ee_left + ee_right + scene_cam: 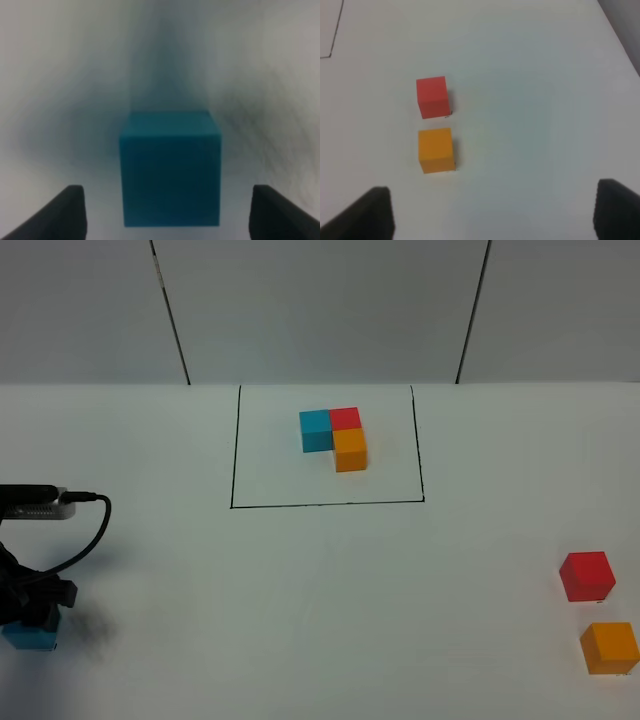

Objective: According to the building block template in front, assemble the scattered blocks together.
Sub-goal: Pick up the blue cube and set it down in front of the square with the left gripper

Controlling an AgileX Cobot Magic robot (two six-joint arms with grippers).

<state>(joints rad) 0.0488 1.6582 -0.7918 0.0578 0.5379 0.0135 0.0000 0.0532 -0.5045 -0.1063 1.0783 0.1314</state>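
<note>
Blue cube (170,170) sits between parted jaws of left gripper (167,200) — seemingly untouched.

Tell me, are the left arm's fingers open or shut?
Open: both fingers sit apart from the blue cube, gaps showing either side.

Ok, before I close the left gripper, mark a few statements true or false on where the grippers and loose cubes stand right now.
1. The left gripper is open, straddling the loose blue cube. True.
2. The loose red cube touches the loose orange cube. False: a clear gap separates them.
3. The right gripper holds the loose orange cube. False: it is open and empty, and both cubes lie ahead of it.
4. In the template, red fills the corner of the L. True.
</note>
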